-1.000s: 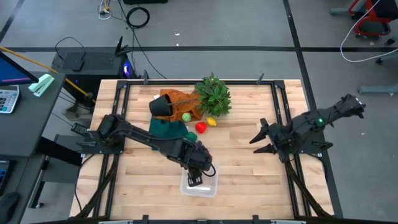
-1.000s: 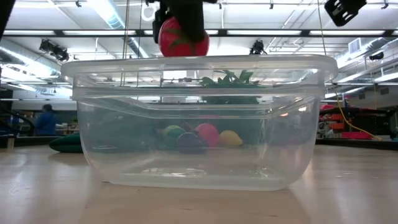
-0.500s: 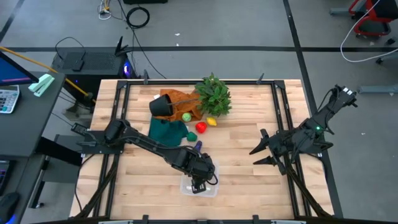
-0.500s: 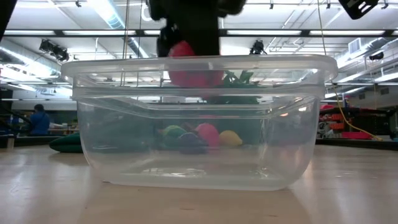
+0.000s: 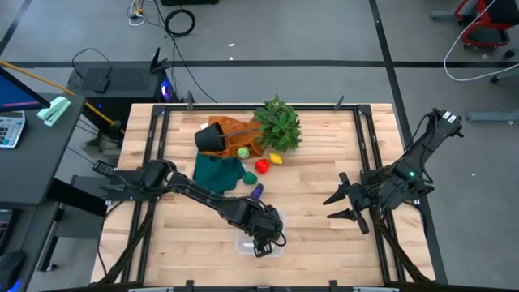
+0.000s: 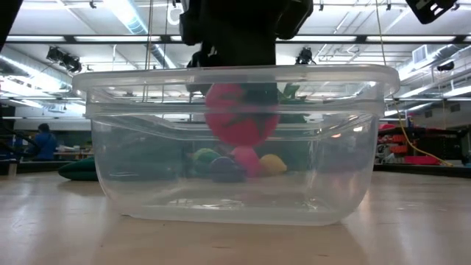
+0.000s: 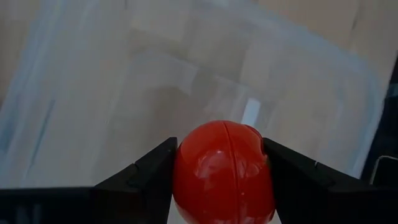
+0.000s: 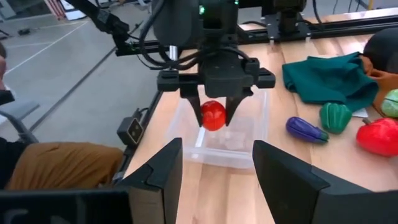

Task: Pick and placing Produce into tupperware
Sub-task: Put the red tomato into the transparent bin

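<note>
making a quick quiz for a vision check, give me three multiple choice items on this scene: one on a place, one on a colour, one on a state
1. Where is the left gripper?
A. over the tupperware
B. beside the leafy plant
C. off the table

2. What colour is the produce piece it holds?
A. yellow
B. purple
C. red

3. How is the right gripper?
A. shut on a cloth
B. open, holding nothing
C. shut on the pot

Key: 1 A, the right wrist view shows it lowered over the clear tub. 2 C, the left wrist view shows a red piece between the fingers. 3 B, the high view shows its fingers spread over bare table.
</note>
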Controlling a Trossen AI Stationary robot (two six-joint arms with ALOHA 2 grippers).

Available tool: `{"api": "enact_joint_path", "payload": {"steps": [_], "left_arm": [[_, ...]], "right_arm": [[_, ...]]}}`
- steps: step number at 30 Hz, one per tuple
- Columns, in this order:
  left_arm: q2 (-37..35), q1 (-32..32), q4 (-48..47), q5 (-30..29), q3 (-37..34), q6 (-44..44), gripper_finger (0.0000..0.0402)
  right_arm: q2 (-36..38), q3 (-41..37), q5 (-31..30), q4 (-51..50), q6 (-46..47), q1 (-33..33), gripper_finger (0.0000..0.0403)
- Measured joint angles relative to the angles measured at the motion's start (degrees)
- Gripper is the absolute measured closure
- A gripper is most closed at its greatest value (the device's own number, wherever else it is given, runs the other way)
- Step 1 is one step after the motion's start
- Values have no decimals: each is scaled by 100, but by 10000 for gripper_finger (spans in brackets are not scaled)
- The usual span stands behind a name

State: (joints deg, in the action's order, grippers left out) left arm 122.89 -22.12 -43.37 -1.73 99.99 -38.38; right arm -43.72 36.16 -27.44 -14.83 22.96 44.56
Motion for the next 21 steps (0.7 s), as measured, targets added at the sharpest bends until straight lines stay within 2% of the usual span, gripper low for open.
{"api": "enact_joint_path", "payload": {"steps": [21], "left_arm": [[361,14,3,-114,-3,2,169]], "right_arm": [[-138,4,-135,174,45,-4,248]]}}
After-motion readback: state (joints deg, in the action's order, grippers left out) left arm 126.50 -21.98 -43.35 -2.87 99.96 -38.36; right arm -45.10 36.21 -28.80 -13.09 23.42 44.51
